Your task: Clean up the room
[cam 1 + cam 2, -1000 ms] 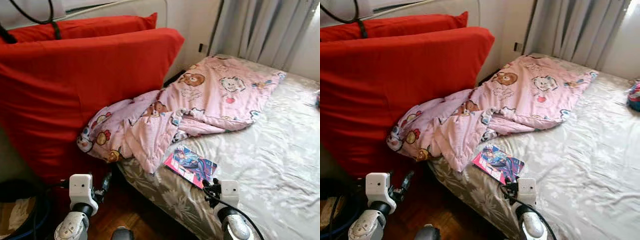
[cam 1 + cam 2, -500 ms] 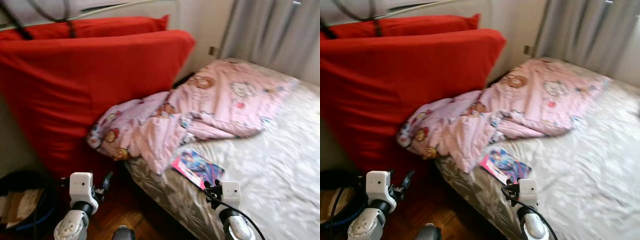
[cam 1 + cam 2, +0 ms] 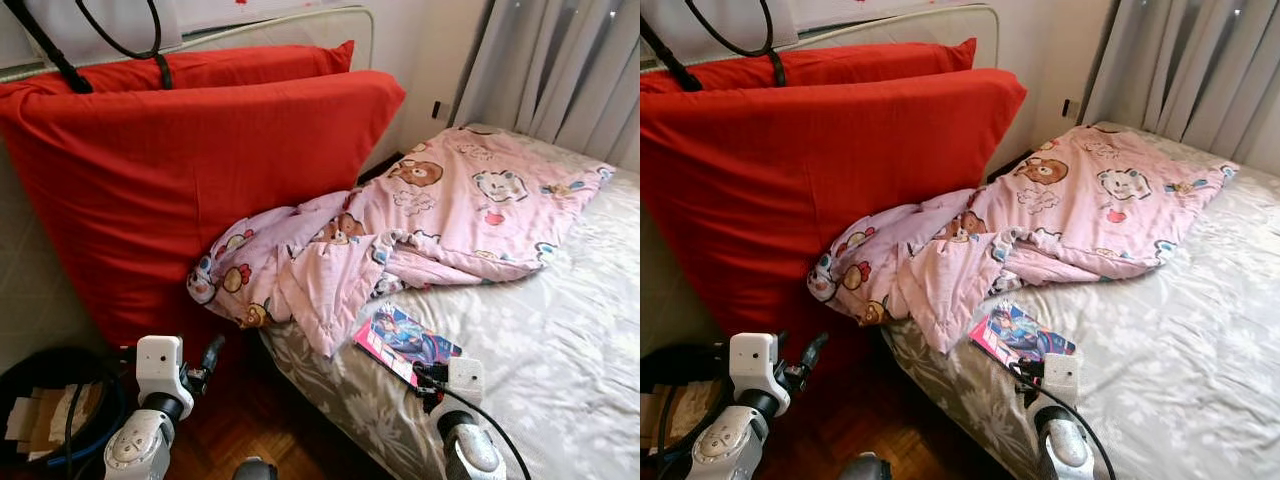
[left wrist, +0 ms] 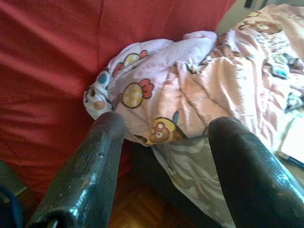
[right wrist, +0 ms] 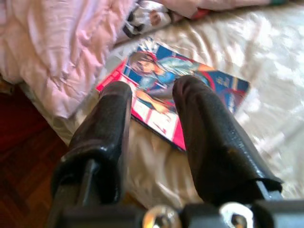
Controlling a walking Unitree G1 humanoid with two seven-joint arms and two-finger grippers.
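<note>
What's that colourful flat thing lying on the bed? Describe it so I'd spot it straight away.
Start at the bed with its pale floral sheet, and find the crumpled pink cartoon-bear blanket lying by the red cushions. Just below the blanket's lower edge, near the mattress edge, lies a thin comic book. Its glossy blue and pink illustrated cover sets it apart from the soft bedding.

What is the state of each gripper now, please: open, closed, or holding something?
Left gripper: jaws open, holding nothing, aimed at the pink blanket.
Right gripper: jaws open, holding nothing, above the comic book on the bed.
</note>
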